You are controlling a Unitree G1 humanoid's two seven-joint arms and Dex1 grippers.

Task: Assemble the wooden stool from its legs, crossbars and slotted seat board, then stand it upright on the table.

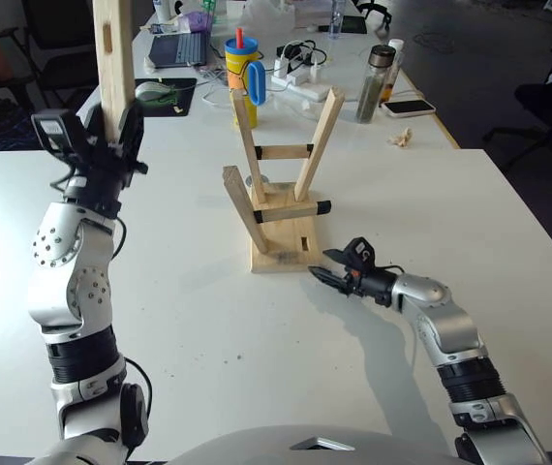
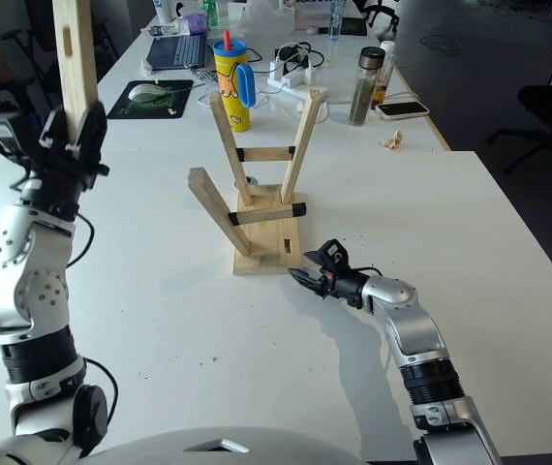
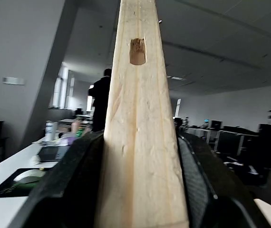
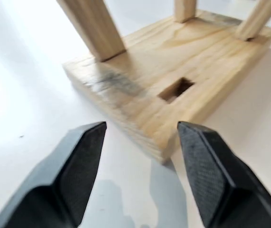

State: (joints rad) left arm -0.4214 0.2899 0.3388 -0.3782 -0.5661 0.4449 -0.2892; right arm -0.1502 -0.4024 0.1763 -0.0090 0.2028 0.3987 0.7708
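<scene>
- Right gripper [image 1: 321, 264]: low over the table [image 1: 208, 329], fingers half open and holding nothing, just short of the seat board's near corner.
- Seat board [image 1: 278, 260]: lies flat mid-table, underside up. We judge it light, stiff, bare wood, with a dry grain that should not slip. It is best pinned or pinched at the near edge, beside the empty slot [image 4: 176, 89].
- Fitted legs, three: one leaning [image 1: 245, 208], its crossbar free at one end, and two at the back [image 1: 248, 145] [image 1: 320, 140], tied by a crossbar. We judge them pushed in only (liable to rock if the board is nudged).
- Left gripper [image 1: 113, 145]: raised at the table's left side, clamped on the fourth leg [image 1: 114, 58], which is held upright.
- Fourth leg: rigid and light. It is gripped low on the shaft, and we would keep hold there, below the mortise hole [image 3: 137, 51].
- Not made out: the leg's top is cut off and its lower end is hidden in the fingers. We cannot tell how deep the fitted legs sit.
</scene>
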